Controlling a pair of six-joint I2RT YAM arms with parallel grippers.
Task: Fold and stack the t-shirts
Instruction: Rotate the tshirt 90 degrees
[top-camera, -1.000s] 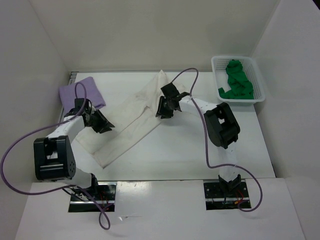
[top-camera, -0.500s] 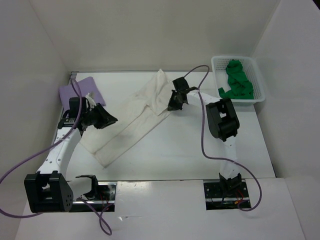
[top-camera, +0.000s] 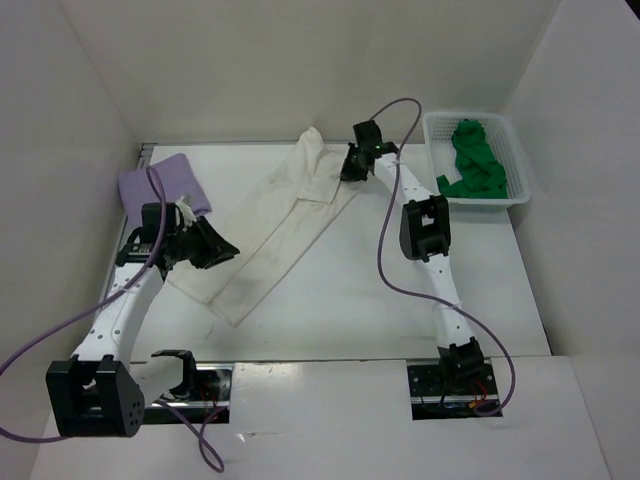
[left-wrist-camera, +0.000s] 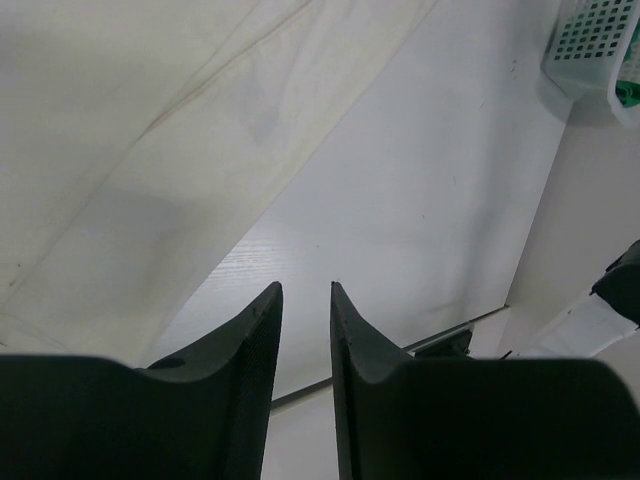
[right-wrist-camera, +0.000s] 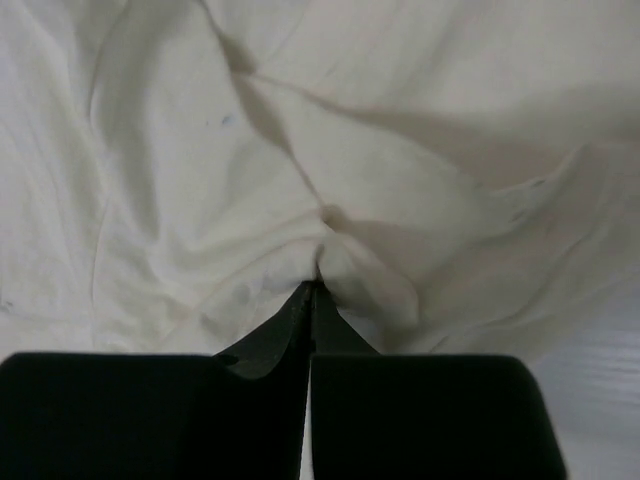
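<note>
The cream white t-shirt (top-camera: 280, 225) lies as a long diagonal strip across the table. It fills the right wrist view (right-wrist-camera: 300, 120) and the upper left of the left wrist view (left-wrist-camera: 150, 150). My right gripper (top-camera: 347, 172) is at the strip's far end, shut on a pinch of the cream cloth (right-wrist-camera: 312, 283). My left gripper (top-camera: 220, 250) hovers by the strip's near left edge. Its jaws stand a little apart with nothing between them (left-wrist-camera: 305, 288). The lavender t-shirt (top-camera: 160, 185) lies folded at the far left. The green t-shirt (top-camera: 472, 165) is bunched in the basket.
The white mesh basket (top-camera: 517, 160) stands at the far right corner and shows in the left wrist view (left-wrist-camera: 590, 45). White walls close the table on three sides. Purple cables loop from both arms.
My right gripper has moved toward the far wall with the cream cloth, dragging the strip up and straighter. My left arm has swung out and its gripper sits higher above the strip's left edge.
</note>
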